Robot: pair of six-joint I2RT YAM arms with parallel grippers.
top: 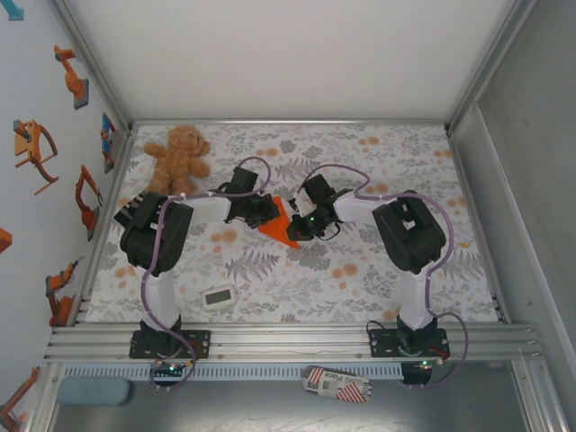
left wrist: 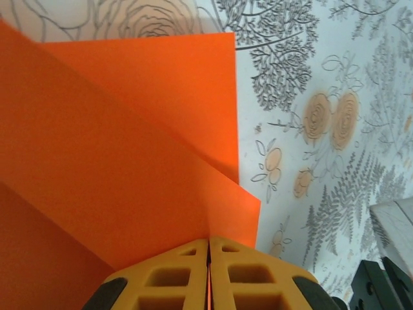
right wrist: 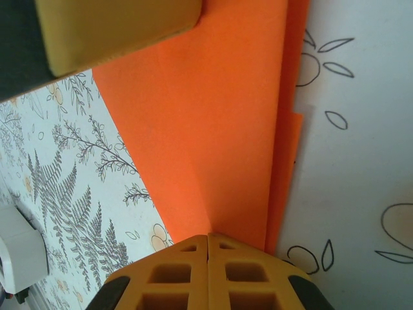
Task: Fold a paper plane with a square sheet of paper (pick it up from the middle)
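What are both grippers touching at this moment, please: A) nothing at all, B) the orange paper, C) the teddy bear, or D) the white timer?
B: the left gripper is shut on an edge of the paper and the right gripper presses on top of it with closed tips, while the teddy bear and timer lie apart from them.

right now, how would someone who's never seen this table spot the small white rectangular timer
On the floral-patterned table, look at the near edge beside the left arm's base. The small white rectangular timer lies flat there, white and boxy, unlike the brown teddy bear and the orange folded paper farther back.
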